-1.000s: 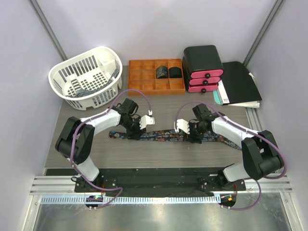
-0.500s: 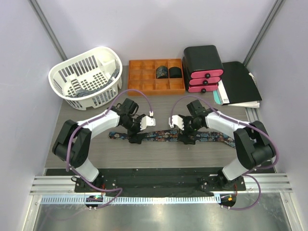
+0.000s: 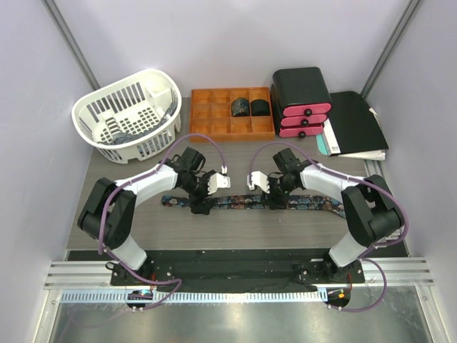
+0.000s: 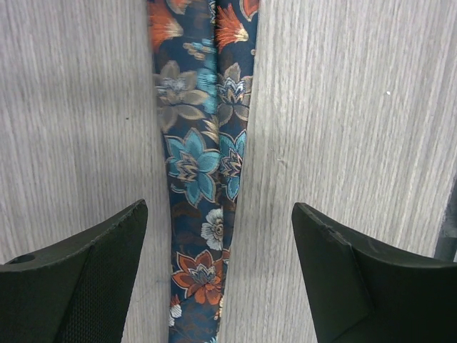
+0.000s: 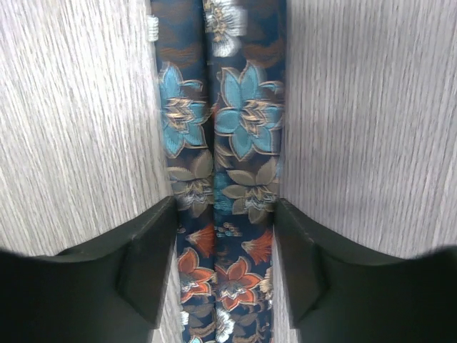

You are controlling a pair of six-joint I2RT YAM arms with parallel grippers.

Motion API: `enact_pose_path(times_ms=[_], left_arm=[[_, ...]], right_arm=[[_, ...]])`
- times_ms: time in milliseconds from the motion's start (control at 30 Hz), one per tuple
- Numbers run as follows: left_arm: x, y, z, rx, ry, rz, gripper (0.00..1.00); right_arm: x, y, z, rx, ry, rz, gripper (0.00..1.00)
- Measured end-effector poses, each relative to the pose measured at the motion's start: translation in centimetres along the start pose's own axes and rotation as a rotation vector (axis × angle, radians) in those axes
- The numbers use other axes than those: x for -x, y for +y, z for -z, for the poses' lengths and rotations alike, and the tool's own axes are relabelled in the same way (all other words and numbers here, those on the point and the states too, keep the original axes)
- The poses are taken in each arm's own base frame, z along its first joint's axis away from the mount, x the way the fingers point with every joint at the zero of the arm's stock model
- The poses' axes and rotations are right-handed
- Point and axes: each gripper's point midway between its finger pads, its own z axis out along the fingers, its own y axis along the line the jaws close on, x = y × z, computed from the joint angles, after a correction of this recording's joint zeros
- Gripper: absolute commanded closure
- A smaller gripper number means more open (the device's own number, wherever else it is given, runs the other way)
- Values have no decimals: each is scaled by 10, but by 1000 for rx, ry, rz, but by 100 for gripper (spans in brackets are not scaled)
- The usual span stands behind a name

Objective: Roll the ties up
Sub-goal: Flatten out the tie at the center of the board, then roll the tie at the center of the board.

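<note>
While it lies unrolled and flat, the tie [image 3: 243, 201] stretches sideways across the middle of the top view, on the grey wood-grain table [image 3: 243, 153]. Its dark cloth shows blue, orange and white flowers. In both wrist views it runs up the centre of the frame as two strips lying side by side.

Over the left part of the tie hangs the left gripper [image 4: 218, 209]. Its black fingers stand wide apart, one at the lower left and one at the lower right of its wrist view. Bare table shows between each finger and the cloth, and nothing is held.

Over the right part sits the right gripper [image 5: 225, 204], its fingers drawn in close. Each inner face meets an edge of the tie, so the cloth fills the gap between them. Whether they squeeze it or only touch it cannot be told.

Toward the top centre of the top view an orange tray [image 3: 211, 121] holds two rolled ties [image 3: 240, 107], dark cylinders in neighbouring upper compartments. A white basket [image 3: 153, 78] stands at the upper left. A black and pink drawer unit [image 3: 301, 86] stands just right of the tray, and a black folder [image 3: 353, 118] lies beside it.
</note>
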Motion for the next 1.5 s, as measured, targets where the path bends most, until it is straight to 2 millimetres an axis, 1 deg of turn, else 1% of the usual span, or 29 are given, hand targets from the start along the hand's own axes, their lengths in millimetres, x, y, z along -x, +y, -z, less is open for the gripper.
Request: enact_pose_path(times_ms=[133,267,333,433,500,533,633,800,900,967,1000,1033,1067,1100,1133,1200,1267,1367,1400,1467,1500], left_arm=[[2,3,0,11,-5,0,18],[2,6,0,24,-6,4,19],[2,7,0,29,-4,8,24],[0,8,0,40,6,12,27],[-3,10,2,47,15,19,30],[-5,11,3,51,19,27,31],[-16,17,11,68,32,63,33],[-47,30,40,121,69,122,38],[-67,32,61,152,95,123,38],[-80,28,69,153,121,122,36],[-86,25,70,149,134,122,35],[-94,21,72,140,146,129,34],[-99,17,72,131,155,131,33],[-106,14,73,122,163,139,32],[-110,11,74,117,167,147,32],[-121,9,80,120,170,169,29],[-126,10,85,133,163,174,29],[-125,10,91,158,136,155,28],[-123,9,91,159,127,146,29],[-120,7,91,159,110,129,29],[-119,6,90,158,99,123,30]], right_arm=[[0,5,3,-23,5,18,48],[0,13,7,-48,11,49,49],[0,15,7,-58,15,62,51],[-4,15,6,-70,30,65,51],[-6,14,5,-78,37,62,53],[-6,13,5,-86,37,62,55],[-5,4,6,-129,39,71,55],[-4,-13,6,-197,46,88,54],[-3,-16,6,-210,47,92,46],[-2,-17,8,-219,46,93,40],[-3,-16,9,-218,47,91,36],[-3,-14,10,-214,49,87,26],[-3,-12,11,-210,48,80,22],[-2,-10,14,-206,45,67,15],[0,-8,16,-205,38,55,11],[9,-6,24,-200,11,27,5],[28,-9,34,-200,-48,-14,4],[69,-19,50,-198,-178,-102,12],[87,-24,56,-197,-233,-136,21],[118,-33,64,-182,-334,-217,32],[135,-37,66,-163,-386,-270,42]])
